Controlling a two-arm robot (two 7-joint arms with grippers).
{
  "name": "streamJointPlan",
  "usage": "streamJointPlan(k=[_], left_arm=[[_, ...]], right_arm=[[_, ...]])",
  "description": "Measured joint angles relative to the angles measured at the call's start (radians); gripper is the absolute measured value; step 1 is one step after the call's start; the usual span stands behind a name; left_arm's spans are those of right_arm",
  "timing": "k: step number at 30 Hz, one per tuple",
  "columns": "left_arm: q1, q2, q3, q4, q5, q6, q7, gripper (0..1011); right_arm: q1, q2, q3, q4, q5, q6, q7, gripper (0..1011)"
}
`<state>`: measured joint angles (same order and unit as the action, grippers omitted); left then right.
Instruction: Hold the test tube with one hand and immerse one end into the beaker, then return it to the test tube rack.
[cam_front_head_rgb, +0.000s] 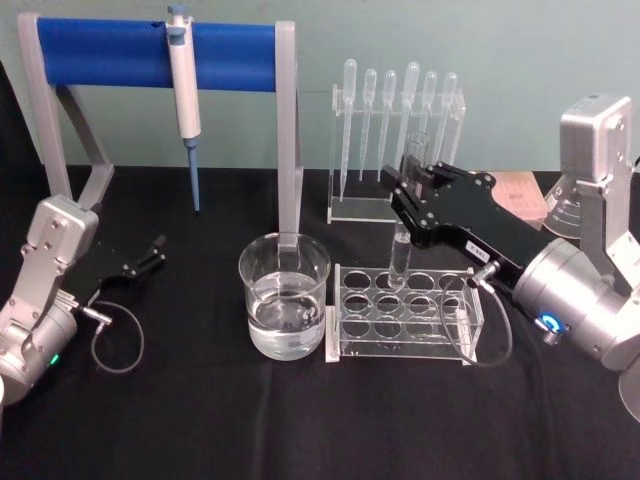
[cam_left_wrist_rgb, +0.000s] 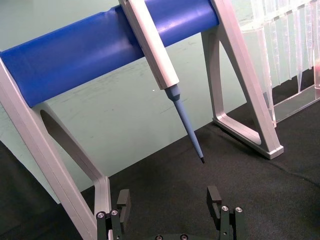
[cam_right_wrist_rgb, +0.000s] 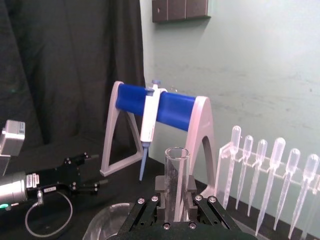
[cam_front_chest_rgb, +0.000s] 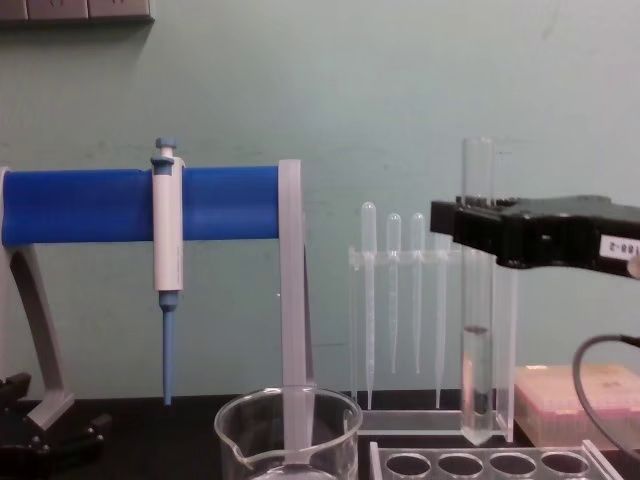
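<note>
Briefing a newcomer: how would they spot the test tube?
Right of the blue-barred stand, a clear rack sits beside the beaker. The test tube hangs upright over it, held by the right gripper. Unlike the thin bulb-topped pipettes behind, it's wide and open-topped.

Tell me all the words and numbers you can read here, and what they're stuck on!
"188-2", as best I can make out through the blur: white label on the right gripper, which holds the test tube.
Too small to read: white stickers on the left gripper.
No other writing can be read.
</note>
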<state>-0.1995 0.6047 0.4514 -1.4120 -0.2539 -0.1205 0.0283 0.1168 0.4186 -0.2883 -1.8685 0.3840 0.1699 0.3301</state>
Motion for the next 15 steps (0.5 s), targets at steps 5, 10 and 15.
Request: streamJointPlan(k=[5,10,15], left_arm=[[0.000,0.000,0.000,0.000,0.000,0.000,0.000,1000],[0.000,0.000,0.000,0.000,0.000,0.000,0.000,1000],[0.000,0.000,0.000,0.000,0.000,0.000,0.000,1000]], right_arm=[[0.042,-0.021,-0.030,0.001,0.003,-0.006,-0.002,226],[0.112,-0.058,-0.085,0.037,0.001,-0.005,0.008,225],[0.188,-0.109,-0.152,0.116,-0.010,-0.013,0.025,225]])
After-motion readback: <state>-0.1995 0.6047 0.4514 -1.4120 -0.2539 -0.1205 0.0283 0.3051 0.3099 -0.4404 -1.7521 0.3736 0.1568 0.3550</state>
